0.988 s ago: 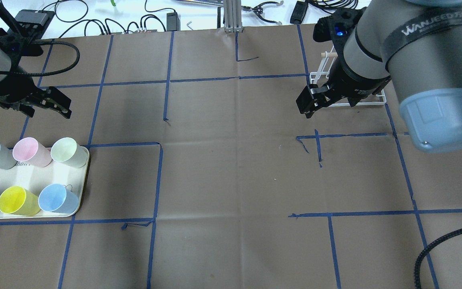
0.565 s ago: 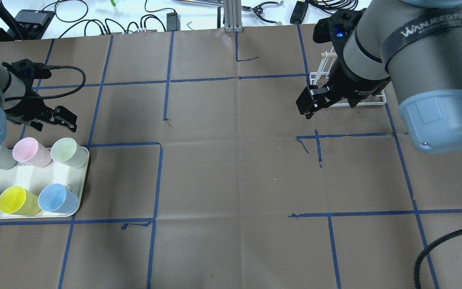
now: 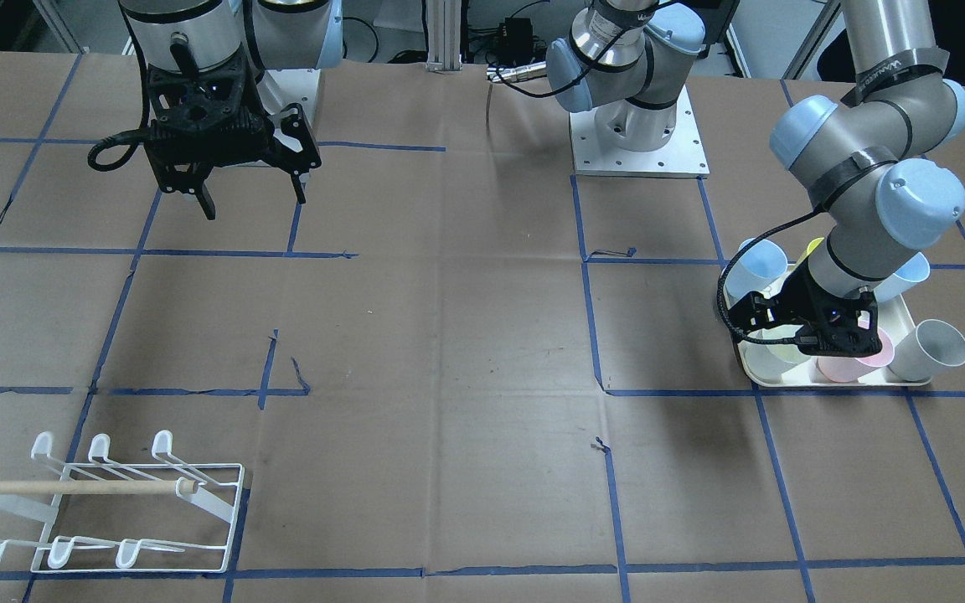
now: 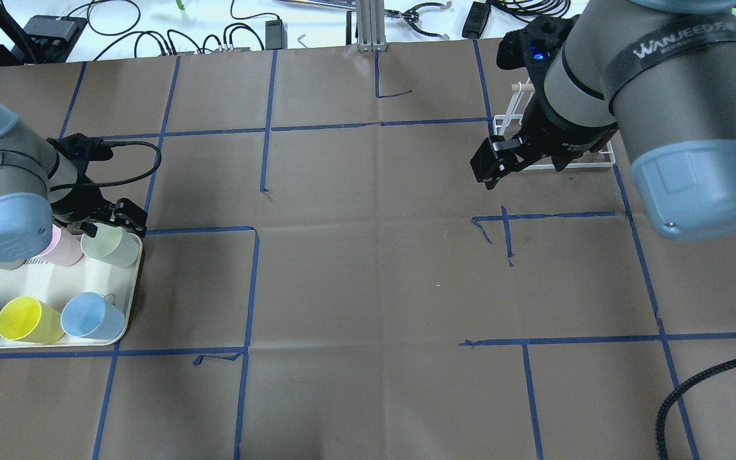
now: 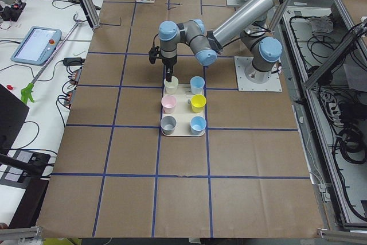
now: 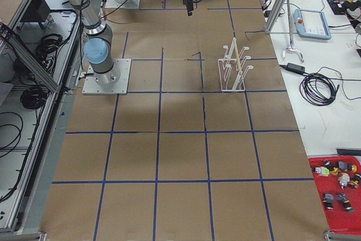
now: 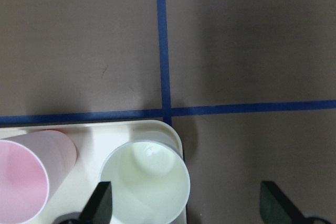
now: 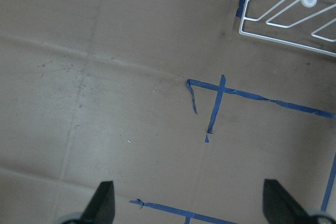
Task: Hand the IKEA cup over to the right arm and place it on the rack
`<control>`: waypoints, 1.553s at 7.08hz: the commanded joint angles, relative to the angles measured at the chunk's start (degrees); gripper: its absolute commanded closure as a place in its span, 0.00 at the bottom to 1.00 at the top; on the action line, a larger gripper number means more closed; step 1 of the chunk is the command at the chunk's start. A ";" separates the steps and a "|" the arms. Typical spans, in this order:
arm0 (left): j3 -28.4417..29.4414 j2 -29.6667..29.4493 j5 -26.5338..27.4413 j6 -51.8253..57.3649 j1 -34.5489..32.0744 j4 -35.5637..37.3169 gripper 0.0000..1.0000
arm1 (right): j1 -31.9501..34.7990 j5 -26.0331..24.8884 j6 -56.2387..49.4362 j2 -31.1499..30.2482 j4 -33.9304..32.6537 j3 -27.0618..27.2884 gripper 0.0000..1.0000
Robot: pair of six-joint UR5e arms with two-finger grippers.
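Okay, left gripper (image 4: 112,225) hangs over the tray (image 4: 130,306), at its far-right corner as the overhead view shows it. Claw is released, jaws spread wide. Green cup (image 7: 144,184) stands upright in that tray corner, mouth up, under the gripper. In the wrist view one of the fingers (image 7: 102,205) sits over the gap between green cup and pink cup (image 7: 23,177), while the other hangs past the tray's edge over the table (image 4: 368,287). No contact with the green cup shows. Cannot tell if the tips are below its rim.

Other cups on the tray, all upright:
- pink cup just beside the green one
- grey cup (image 5: 168,123) next along that row, at the tray's other end
- yellow cup (image 4: 26,319) mid near row
- blue cups (image 4: 90,316) either side of the yellow

Right gripper (image 3: 255,205) is well apart from the tray, toward the table's other end, raised over brown paper. Its claw is released too, jaws wide, gripping nothing.

Rack (image 6: 234,66) stands upright on the table, well apart from the tray, and the right gripper is on its tray-ward side.
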 commanded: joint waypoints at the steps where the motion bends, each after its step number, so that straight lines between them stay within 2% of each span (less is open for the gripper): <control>1: -0.55 -0.85 0.35 -0.22 0.09 -0.12 0.00 | 0.00 0.23 4.15 1.60 -0.65 0.00 0.00; 3: -0.55 -0.94 1.67 -0.22 1.40 -0.13 0.02 | 0.00 0.32 6.21 1.69 -0.65 0.00 0.00; 4: -0.46 -1.03 1.67 -0.14 1.76 -0.04 0.12 | 0.00 0.32 6.30 1.69 -0.65 0.00 0.00; 6: 0.15 -0.85 1.32 -0.05 1.67 0.05 0.58 | 0.00 4.42 9.44 1.86 -4.40 0.17 0.01; 7: 0.41 -0.68 0.88 -0.22 1.59 0.05 0.76 | 0.00 4.62 14.16 1.78 -8.08 0.96 0.01; 9: 0.33 -0.15 0.88 -0.31 1.58 0.05 1.00 | 0.00 4.80 24.97 1.69 -21.76 4.29 0.01; 10: 0.59 0.29 0.88 0.04 1.58 0.05 1.00 | 0.00 5.93 29.89 1.69 -28.44 5.79 0.01; 11: 0.68 1.25 0.79 0.04 1.58 0.05 1.00 | 0.00 9.60 34.29 1.60 -33.73 6.84 0.01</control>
